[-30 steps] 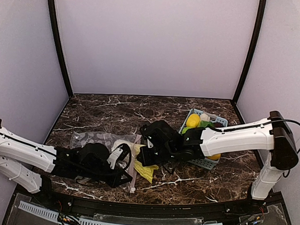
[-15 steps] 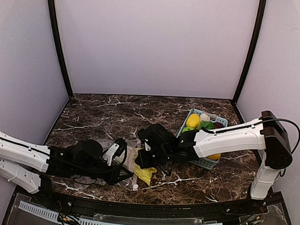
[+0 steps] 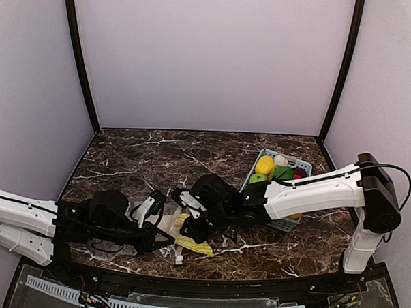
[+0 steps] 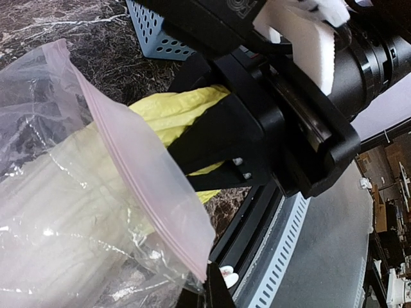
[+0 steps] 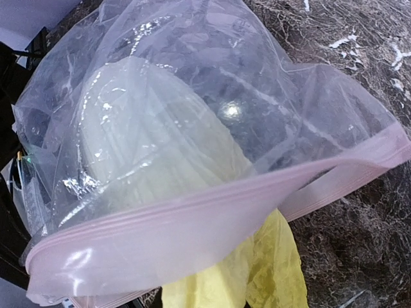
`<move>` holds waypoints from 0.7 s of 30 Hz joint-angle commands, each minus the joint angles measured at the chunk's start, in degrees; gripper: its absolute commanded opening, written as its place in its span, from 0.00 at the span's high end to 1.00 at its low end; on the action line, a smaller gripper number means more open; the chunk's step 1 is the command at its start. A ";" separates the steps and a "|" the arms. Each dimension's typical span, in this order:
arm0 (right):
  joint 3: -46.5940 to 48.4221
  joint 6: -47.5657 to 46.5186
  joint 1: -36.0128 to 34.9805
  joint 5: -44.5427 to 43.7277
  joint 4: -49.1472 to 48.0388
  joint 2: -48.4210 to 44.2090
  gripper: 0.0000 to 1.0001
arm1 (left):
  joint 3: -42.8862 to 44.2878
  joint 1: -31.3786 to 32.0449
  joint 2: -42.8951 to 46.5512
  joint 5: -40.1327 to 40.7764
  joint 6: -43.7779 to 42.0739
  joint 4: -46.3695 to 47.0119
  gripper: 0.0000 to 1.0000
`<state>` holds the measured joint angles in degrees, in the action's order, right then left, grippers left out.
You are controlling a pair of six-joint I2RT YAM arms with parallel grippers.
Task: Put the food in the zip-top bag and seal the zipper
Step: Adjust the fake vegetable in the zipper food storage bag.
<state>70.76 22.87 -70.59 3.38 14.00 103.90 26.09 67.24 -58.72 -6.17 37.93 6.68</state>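
Note:
The clear zip-top bag point(image 3: 163, 224) lies at the front centre, its mouth facing right. My left gripper point(image 3: 158, 232) is shut on the bag's near corner at the pinkish zipper point(image 4: 138, 170); one finger point(image 4: 218, 289) shows under that strip. The pale napa cabbage point(image 5: 154, 147) lies mostly inside the bag, its yellow leaf end point(image 3: 196, 246) sticking out of the mouth. My right gripper point(image 3: 190, 227) is shut on those yellow leaves point(image 4: 173, 109). In the right wrist view the zipper point(image 5: 212, 205) crosses over the cabbage. The lemon point(image 3: 264, 165) sits in the basket.
The light-blue slotted basket point(image 3: 284, 223) stands to the right behind my right arm, holding green and yellow produce and a dark red fruit point(image 3: 299, 173). Its corner shows in the left wrist view point(image 4: 151, 32). The black front rail point(image 3: 200, 283) runs close below the bag.
My right gripper has pushed the cabbage left and nearer, into the bag's mouth. My left arm has drawn back to the left with the bag's edge. The bag now covers the pale cabbage body.

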 commanded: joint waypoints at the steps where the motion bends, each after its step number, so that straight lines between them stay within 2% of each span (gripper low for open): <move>1: 1.57 -3.98 -0.66 1.06 0.06 1.79 1.00 | 1.63 -1.28 -0.64 -4.26 -2.95 -1.98 0.99; 7: 4.09 -3.15 -0.63 -3.18 3.35 3.68 1.00 | 4.64 -2.37 -3.08 -6.78 -5.07 -1.99 0.99; 12: 3.94 1.84 0.91 -2.91 1.43 0.67 1.00 | 5.41 -2.73 -4.99 -9.40 -5.22 -0.94 0.99; 21: -1.59 10.52 6.51 6.31 -9.09 -6.71 1.00 | 2.85 -2.72 -8.14 -13.62 -3.73 2.87 0.99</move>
<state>70.94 28.10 -66.46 5.08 13.30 100.88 29.95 64.69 -65.63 -16.14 34.22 7.92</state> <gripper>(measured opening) 0.103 0.009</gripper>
